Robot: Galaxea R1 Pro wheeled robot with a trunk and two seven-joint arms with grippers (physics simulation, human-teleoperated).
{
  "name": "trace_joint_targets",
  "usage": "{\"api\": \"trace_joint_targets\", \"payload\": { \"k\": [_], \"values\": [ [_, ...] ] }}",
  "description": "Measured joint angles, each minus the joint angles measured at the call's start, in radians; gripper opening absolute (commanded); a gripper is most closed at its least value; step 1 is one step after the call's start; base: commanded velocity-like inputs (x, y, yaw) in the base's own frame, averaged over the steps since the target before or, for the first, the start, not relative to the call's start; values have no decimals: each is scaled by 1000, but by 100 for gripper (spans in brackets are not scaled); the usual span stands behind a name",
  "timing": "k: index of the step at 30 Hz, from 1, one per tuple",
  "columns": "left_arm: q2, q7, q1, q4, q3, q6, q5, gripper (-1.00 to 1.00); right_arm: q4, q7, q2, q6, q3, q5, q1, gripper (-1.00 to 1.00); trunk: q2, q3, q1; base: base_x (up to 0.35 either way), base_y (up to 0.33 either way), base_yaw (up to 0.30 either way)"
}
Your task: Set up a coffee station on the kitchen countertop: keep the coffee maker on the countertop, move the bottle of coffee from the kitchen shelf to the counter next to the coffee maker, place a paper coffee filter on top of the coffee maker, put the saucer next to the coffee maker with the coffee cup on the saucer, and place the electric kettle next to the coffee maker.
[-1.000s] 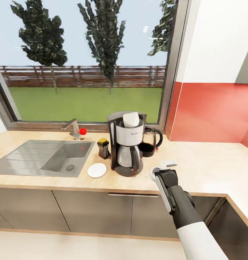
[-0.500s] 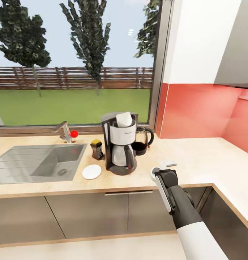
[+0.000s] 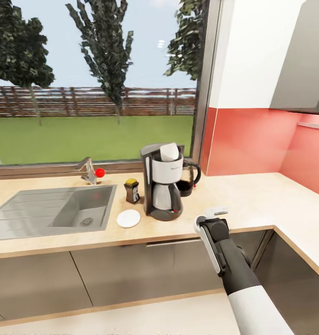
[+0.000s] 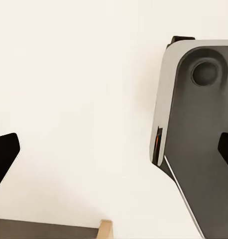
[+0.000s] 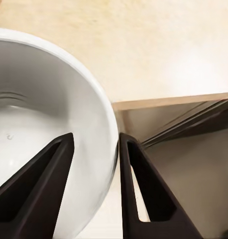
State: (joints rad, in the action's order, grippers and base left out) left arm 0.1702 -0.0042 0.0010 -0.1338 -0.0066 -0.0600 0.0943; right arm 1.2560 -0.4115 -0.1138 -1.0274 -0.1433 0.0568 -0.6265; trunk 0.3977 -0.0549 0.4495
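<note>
The coffee maker stands on the kitchen countertop under the window, with the paper coffee filter on its top. To its left stands the bottle of coffee, and the saucer lies bare in front of that. The electric kettle is close behind the maker on its right. My right gripper hovers over the counter's front edge, right of the maker. It is shut on the rim of the coffee cup, one finger inside and one outside. My left gripper is open and holds nothing.
A steel sink with a faucet is set into the counter at the left. The worktop turns a corner at the right under a red backsplash. Grey cabinets run below. A grey part of the robot lies beside the left gripper.
The whole picture has shifted, so the camera has moved. The things on the counter keep their places relative to each other. My right gripper still holds the cup.
</note>
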Motion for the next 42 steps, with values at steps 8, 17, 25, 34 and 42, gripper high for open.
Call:
{"api": "trace_joint_targets", "payload": {
  "k": [8, 17, 25, 34, 42],
  "values": [
    [0, 0, 0, 0, 0, 0, 0, 100, 0, 0, 2, -1, 0, 0, 0, -100, 0, 0, 0, -121, 298, 0],
    [0, 0, 0, 0, 0, 0, 0, 100, 3, -2, -1, 0, 0, 0, 0, -100, 0, 0, 0, -56, 117, 0],
    [0, 0, 0, 0, 0, 0, 0, 100, 8, -2, -1, 0, 1, 0, 0, -100, 0, 0, 0, -1, 3, 0],
    [0, 0, 0, 0, -1, 0, 0, 100, 8, -2, -1, 0, 1, 0, 0, -100, 0, 0, 0, 0, 4, 0],
    [0, 0, -1, 0, -1, 1, 0, 100, 8, -1, -1, 0, 0, -1, 0, -100, 0, 0, 0, 0, 199, -116]
  ]
}}
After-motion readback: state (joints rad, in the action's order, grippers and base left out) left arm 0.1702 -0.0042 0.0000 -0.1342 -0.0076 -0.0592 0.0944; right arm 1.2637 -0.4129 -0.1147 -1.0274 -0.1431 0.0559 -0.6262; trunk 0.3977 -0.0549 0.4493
